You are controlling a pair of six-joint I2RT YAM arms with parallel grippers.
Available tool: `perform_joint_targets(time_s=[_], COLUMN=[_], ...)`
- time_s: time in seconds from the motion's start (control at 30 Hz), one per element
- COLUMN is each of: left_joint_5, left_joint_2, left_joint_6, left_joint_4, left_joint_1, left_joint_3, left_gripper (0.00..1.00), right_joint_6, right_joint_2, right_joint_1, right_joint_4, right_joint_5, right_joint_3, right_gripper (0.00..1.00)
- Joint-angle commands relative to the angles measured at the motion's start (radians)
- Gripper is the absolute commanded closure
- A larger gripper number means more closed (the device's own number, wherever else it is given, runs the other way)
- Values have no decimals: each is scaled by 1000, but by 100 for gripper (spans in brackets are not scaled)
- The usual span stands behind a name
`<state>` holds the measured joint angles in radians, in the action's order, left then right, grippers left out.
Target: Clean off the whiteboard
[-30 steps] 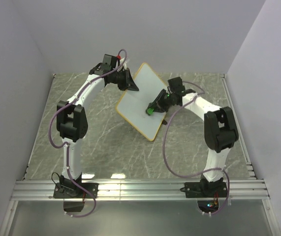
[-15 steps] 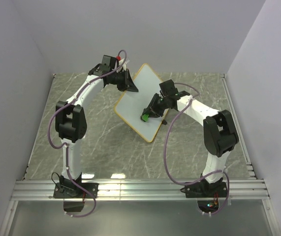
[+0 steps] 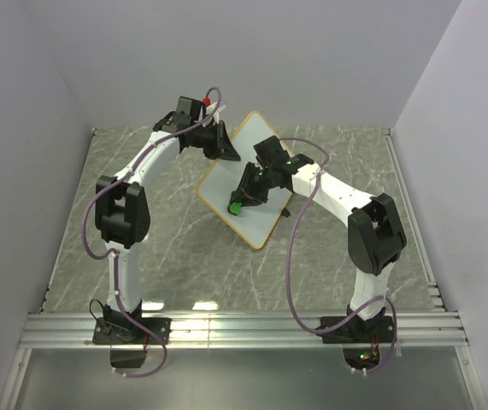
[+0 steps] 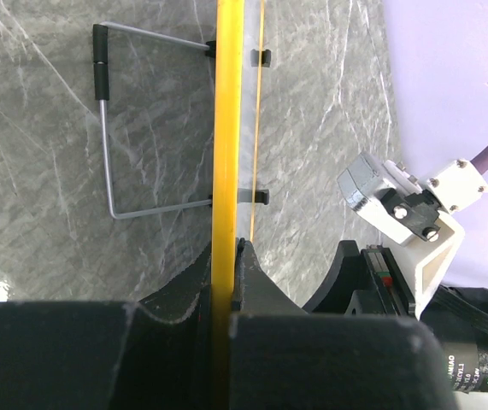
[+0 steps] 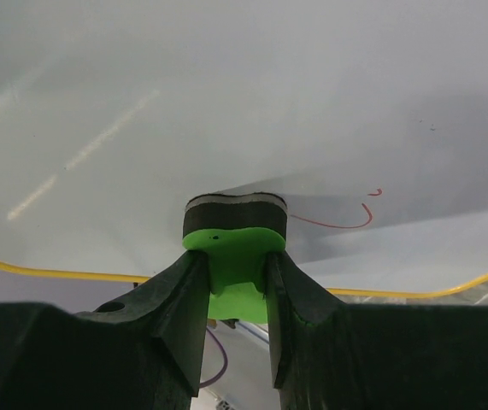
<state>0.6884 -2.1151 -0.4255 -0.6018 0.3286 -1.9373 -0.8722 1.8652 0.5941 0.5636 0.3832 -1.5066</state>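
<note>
- The left fingers [image 4: 184,290] were clenched on the yellow rim of the whiteboard [image 3: 258,224], holding it tilted over the table [image 3: 167,248].
- The right fingers [image 5: 184,299] gripped a green eraser [image 5: 235,248], its dark pad pressed flat on the board.
- Most of the visible surface looked clean, but a thin red stroke [image 5: 346,224] showed just beside the eraser.
- Erasing seemed nearly done, with that stroke yet to wipe.
</note>
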Motion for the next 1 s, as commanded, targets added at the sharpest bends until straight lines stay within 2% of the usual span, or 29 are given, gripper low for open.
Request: perform_joint_targets(time_s=[0.0,0.23,0.33,0.47,0.77,0.97], left_joint_5=[-132,-136,-138,-133,-130,-128], left_joint_2=[7,10,1,1,18,24], left_joint_6=[50,51,53,47,47,47], left_joint_4=[-102,-113,-122,-115,-104,-101], left_joint_1=[81,81,81,81,81,81], left_joint_3=[24,8,-11,-11,20,43], left_gripper=[100,100,100,100,100,100], right_joint_6=[16,28,27,33,44,32], right_joint_2=[81,65,57,64,60,64], right_joint_1=[35,-7,-7,-10,-33,-31], right_joint_4=[-36,-8,-21,-27,10,70], right_joint_5=[-35,-137,-136,-139,-165,-155], right_joint_3=[67,241,319,342,224,-40], right_gripper=[100,100,100,100,100,100])
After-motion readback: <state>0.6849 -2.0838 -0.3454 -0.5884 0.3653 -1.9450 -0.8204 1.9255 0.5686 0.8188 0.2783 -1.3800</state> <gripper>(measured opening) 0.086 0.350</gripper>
